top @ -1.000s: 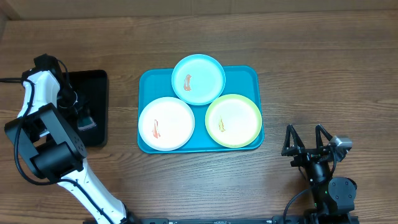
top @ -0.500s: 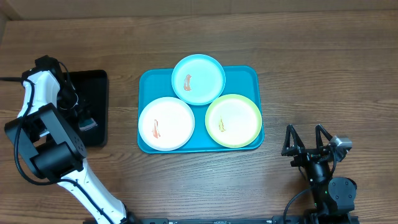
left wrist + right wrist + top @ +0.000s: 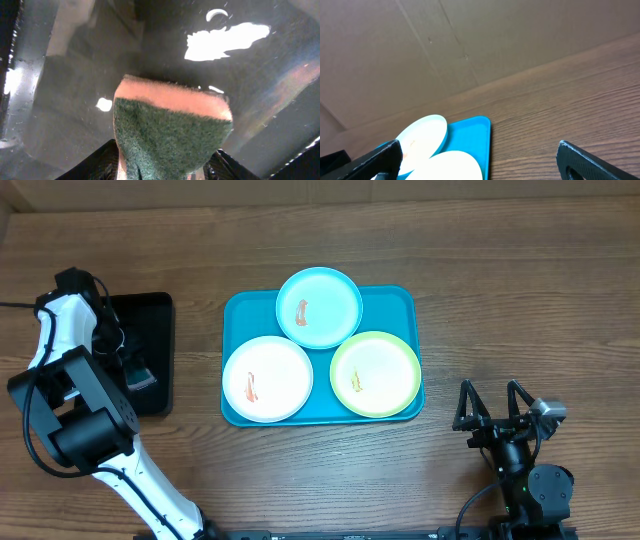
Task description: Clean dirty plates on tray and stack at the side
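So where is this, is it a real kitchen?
Probably not a kitchen, more a robot test bench: a bare wooden table, a plain cardboard wall behind it, and plastic plates set out on a tray.

Left arm (image 3: 50, 340) has white shells, black joints; right arm (image 3: 522, 470) and right tool (image 3: 489, 388) are black.
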